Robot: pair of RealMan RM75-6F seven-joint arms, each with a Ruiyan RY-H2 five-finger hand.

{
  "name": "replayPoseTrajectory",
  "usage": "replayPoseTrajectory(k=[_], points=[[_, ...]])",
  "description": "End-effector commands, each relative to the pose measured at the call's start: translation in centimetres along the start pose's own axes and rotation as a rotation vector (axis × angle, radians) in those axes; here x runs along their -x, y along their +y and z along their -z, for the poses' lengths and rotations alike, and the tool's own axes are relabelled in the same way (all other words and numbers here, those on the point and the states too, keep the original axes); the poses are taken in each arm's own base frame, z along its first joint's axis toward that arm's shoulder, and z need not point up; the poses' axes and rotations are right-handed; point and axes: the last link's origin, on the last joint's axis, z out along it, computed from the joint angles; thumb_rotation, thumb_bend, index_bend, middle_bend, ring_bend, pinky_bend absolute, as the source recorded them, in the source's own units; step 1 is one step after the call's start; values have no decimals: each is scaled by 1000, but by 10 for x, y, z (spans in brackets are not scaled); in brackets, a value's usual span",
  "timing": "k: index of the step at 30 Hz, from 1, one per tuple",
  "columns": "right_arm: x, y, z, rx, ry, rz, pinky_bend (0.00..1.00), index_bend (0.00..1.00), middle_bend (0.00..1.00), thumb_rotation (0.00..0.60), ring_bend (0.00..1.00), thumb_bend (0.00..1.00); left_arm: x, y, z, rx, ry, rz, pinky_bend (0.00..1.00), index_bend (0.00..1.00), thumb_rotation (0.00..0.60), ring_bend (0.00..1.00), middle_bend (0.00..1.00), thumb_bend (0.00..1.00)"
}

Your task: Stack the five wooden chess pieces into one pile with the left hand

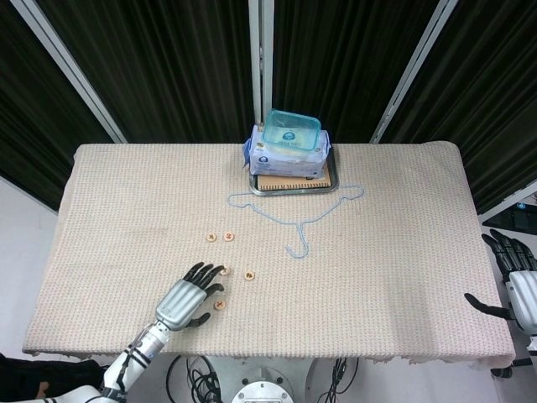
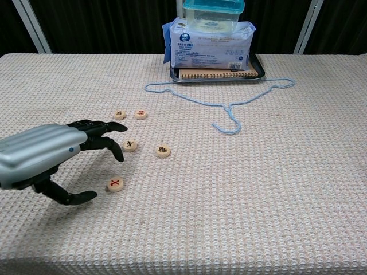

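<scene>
Hovering over the nearest chess piece [image 2: 115, 184], the left hand [image 2: 54, 154] was spread and empty. Each small, rigid wooden disc looked light; pinching its rim seemed best.

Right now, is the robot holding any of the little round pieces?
No. The left hand hovers open over the pieces, gripping none. The right hand is off at the table edge, empty.

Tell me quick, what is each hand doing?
Left hand: open, holding nothing, beside the round wooden chess pieces.
Right hand: open, holding nothing.
</scene>
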Motion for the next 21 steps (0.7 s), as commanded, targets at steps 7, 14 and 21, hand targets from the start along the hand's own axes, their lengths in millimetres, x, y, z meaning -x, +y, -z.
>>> replayPoseTrajectory(k=[7, 14, 21], points=[[0, 1, -1, 5, 0, -2, 0, 0, 0, 600, 0, 92, 6, -1, -6, -4, 12, -1, 0, 412, 600, 0, 37, 283], [0, 2, -1, 7, -2, -2, 0, 0, 0, 600, 0, 91, 9, 0, -9, 6, 8, 22, 0, 425, 600, 0, 50, 283], [-1, 3, -2, 10, -1, -2, 0, 0, 0, 600, 0, 92, 11, 1, -13, 13, 11, 26, 0, 432, 600, 0, 50, 282]])
